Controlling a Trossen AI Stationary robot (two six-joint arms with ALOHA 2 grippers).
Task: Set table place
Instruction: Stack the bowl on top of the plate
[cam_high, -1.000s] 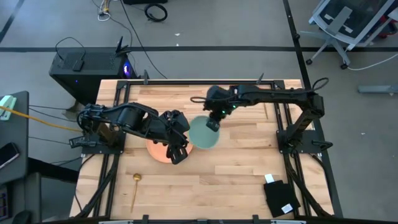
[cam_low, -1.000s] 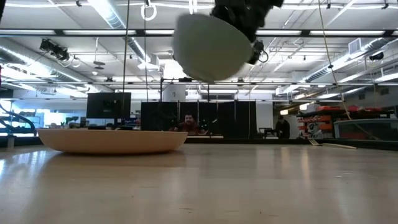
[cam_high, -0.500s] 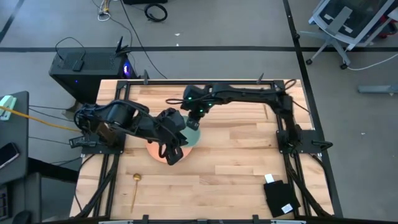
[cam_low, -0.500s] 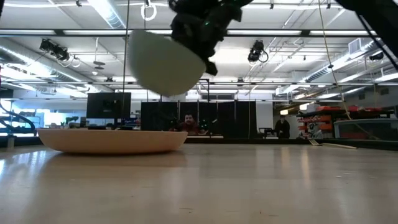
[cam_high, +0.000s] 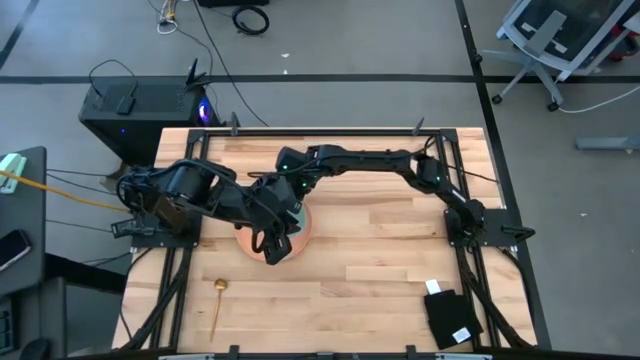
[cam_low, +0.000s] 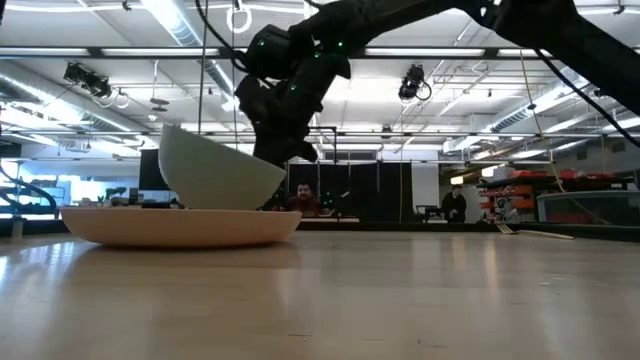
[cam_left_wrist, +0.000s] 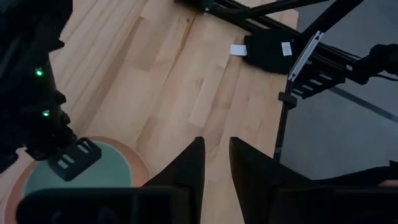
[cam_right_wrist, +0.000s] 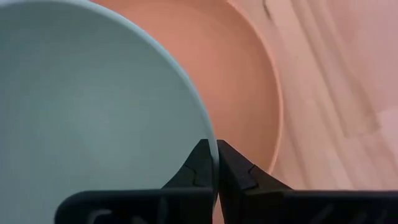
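The pale teal bowl (cam_right_wrist: 93, 106) is tilted over the salmon-orange plate (cam_right_wrist: 249, 74), which lies flat on the wooden table (cam_high: 380, 260) left of its middle. In the low view the bowl (cam_low: 215, 170) is down at the plate (cam_low: 180, 226). My right gripper (cam_right_wrist: 216, 155) is shut on the bowl; it reaches in from the right (cam_high: 290, 192). My left gripper (cam_left_wrist: 216, 146) is open and empty above the plate's near edge (cam_high: 268, 248). A gold spoon (cam_high: 216, 302) lies at the near left. The fork is out of view. My right gripper pinches the bowl's rim (cam_right_wrist: 209, 138) on its right side, one finger inside the bowl and one outside. The fingers slant down from above and from the table's right. The bowl hangs tilted with its held side lower (cam_low: 262, 172). Whether its underside touches the plate I cannot tell.
A black pouch with a white tag (cam_high: 450, 318) lies at the near right corner and also shows in the left wrist view (cam_left_wrist: 268, 47). Black rails (cam_high: 462, 215) run along the table's sides. Bare wood lies right of the plate.
My right gripper has carried the bowl toward the table's left edge and down, from high above the table's middle to over the plate. The bowl has tipped further as it came down. My left gripper has drawn back a little toward the left.
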